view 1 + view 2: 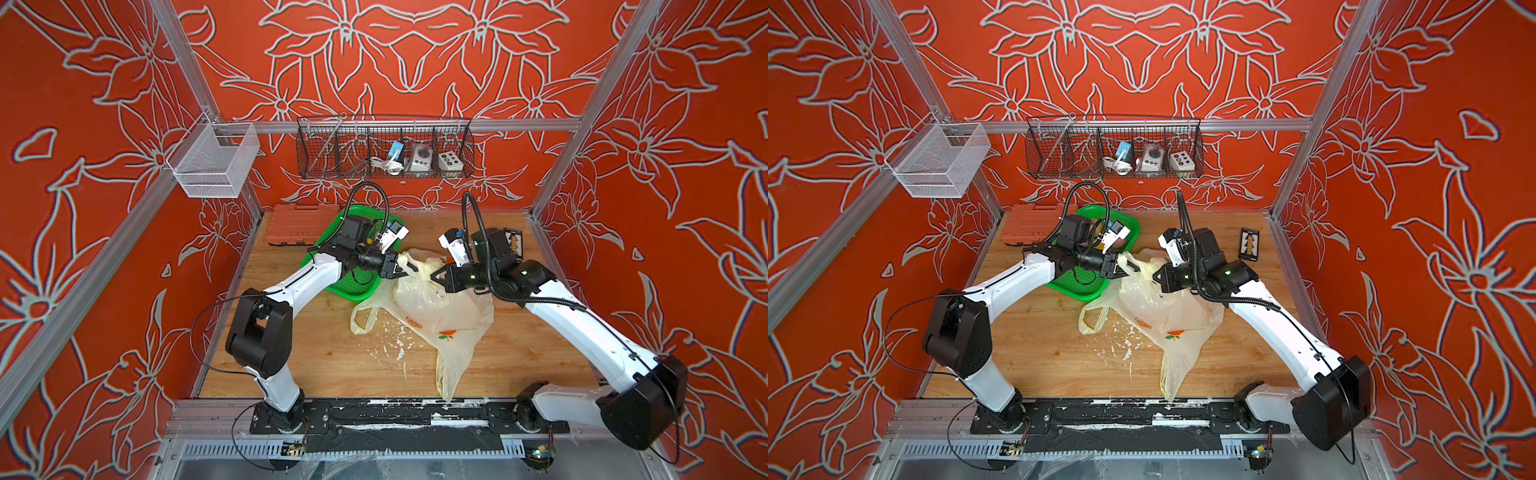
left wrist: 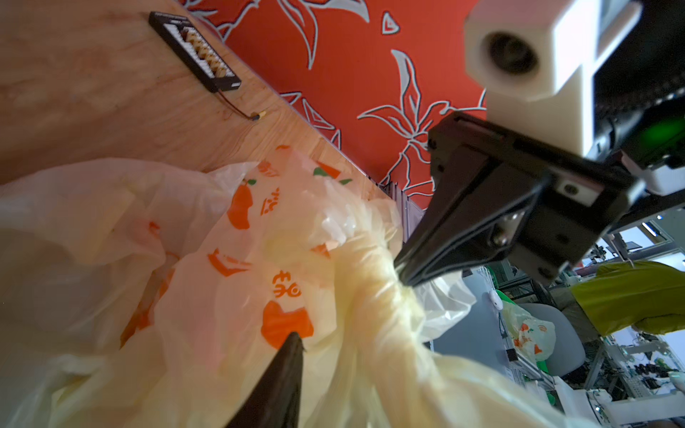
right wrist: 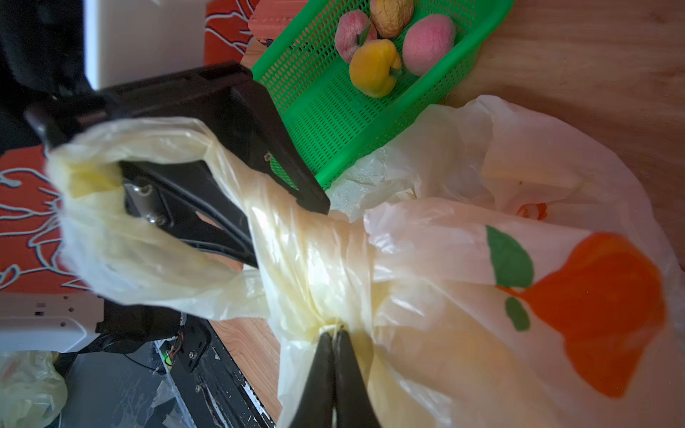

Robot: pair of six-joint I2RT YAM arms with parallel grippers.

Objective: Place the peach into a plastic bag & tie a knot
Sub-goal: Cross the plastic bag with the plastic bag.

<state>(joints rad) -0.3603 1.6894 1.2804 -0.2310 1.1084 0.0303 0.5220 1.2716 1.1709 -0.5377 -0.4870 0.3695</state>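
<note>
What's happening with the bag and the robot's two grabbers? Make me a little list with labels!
plastic bag: yellowish, orange fruit prints, lying on the wooden table, neck bunched and twisted
left gripper: open, a bag handle looped around it
right gripper: shut on the bag's neck
green basket: beside the bag, holds peaches and a yellow pepper
peach in bag: cannot tell through the plastic

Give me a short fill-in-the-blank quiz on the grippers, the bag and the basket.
1. The right gripper is ____ on the twisted neck of the plastic bag.
2. A loop of the bag hangs over the left gripper, whose jaws stand ____.
3. The peaches lie in a ____ basket.
4. Beside them lies a ____ pepper.
Missing words: shut, open, green, yellow.
</note>
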